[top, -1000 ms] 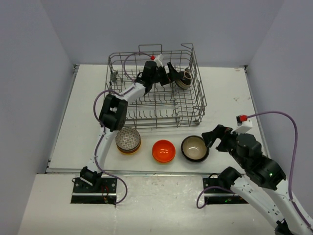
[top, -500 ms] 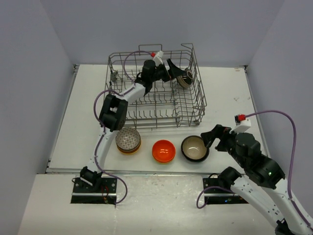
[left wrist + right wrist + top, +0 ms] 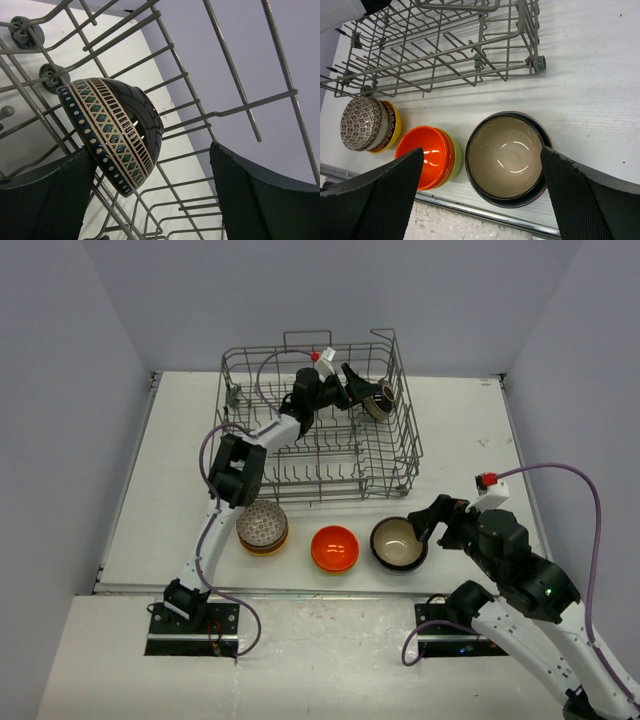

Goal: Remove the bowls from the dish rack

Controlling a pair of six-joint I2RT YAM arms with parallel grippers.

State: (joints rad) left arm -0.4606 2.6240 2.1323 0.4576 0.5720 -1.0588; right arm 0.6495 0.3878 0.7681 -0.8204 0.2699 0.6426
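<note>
The grey wire dish rack (image 3: 412, 445) stands at the back of the table. A dark teal patterned bowl (image 3: 378, 401) leans on edge in its far right corner. My left gripper (image 3: 358, 392) reaches into the rack, open, with that bowl (image 3: 112, 132) between the jaws, close to the left finger (image 3: 45, 200). My right gripper (image 3: 428, 523) is open and hovers over the black-and-cream bowl (image 3: 398, 542), which sits upright on the table (image 3: 507, 157). An orange bowl (image 3: 425, 155) tops a stack with red and yellow-green ones. A zigzag patterned bowl (image 3: 362, 122) sits in a yellow one.
The three bowl stacks stand in a row between the rack's front edge and the table's metal front rim (image 3: 485, 215). The rack's wires (image 3: 235, 107) and small wheels (image 3: 50, 75) crowd the left gripper. The orange stack also shows in the top view (image 3: 335, 548).
My left gripper has turned and moved a little right, closer to the teal patterned bowl. My right arm has stayed about still over the black-and-cream bowl.
</note>
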